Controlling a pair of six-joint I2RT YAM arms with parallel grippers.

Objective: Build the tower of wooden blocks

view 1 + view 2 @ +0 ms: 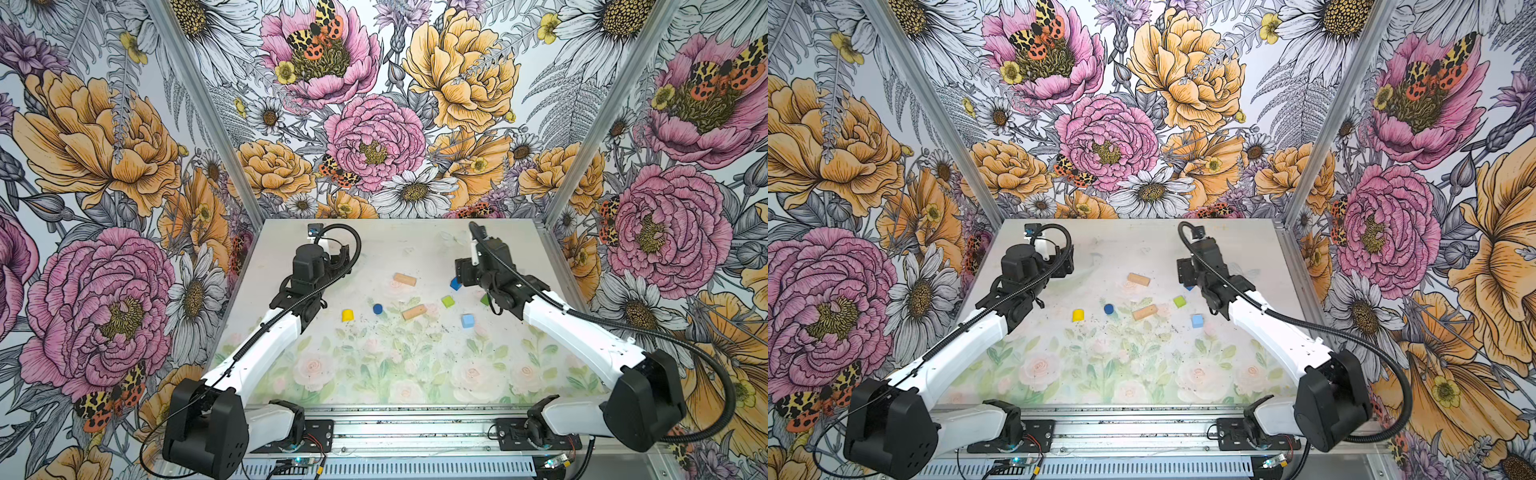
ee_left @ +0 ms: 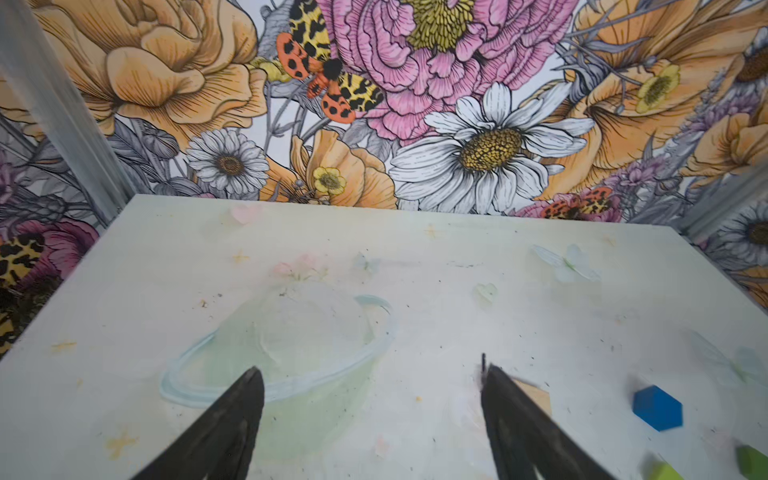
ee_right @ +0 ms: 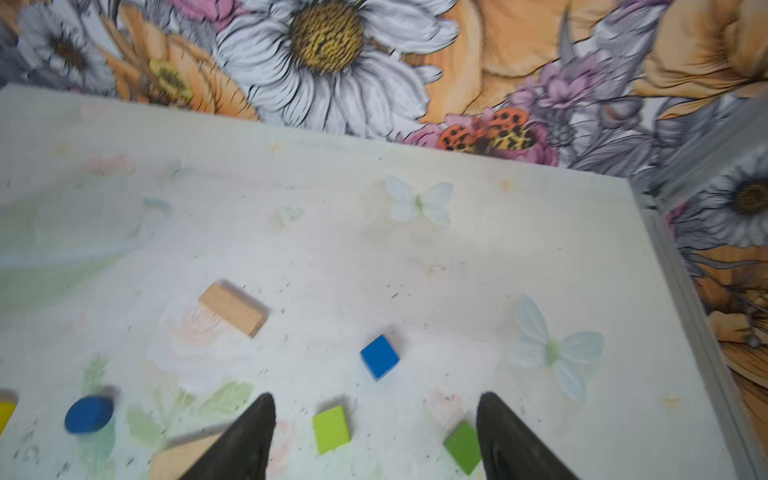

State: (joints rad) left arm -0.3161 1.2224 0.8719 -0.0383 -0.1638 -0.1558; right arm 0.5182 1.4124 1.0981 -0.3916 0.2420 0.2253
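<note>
Starting with the biggest thing, the table (image 1: 415,249) has a faded flower picture on it. All the blocks lie spread across its middle, and none sits on top of another. So I think the tower is not begun, and the job is at its very first step: picking a block for the bottom.

The left arm (image 1: 266,340) reaches over the far left of the table. The right arm (image 1: 573,328) reaches over the blocks on the right.

The left gripper (image 2: 370,370) is wide open and holds nothing; only bare table shows between its fingers. The right gripper (image 3: 376,395) is wide open too, holds nothing, and hangs above the green cubes.

The far tan bar (image 1: 404,279) and the near tan bar (image 1: 414,311) lie flat and apart. The dark blue cube (image 1: 456,284) sits near the right gripper. The light green cube (image 3: 331,429) lies between its fingers and the dark green cube (image 3: 463,446) just beside one. The light blue cube (image 1: 468,320) is nearest the front. The blue cylinder (image 1: 377,308) and the yellow half-round (image 1: 348,315) sit near each other on the left.

Next, I think a gripper must go down around one block, squeeze it gently and lift it. A flat bar looks like a good bottom.
</note>
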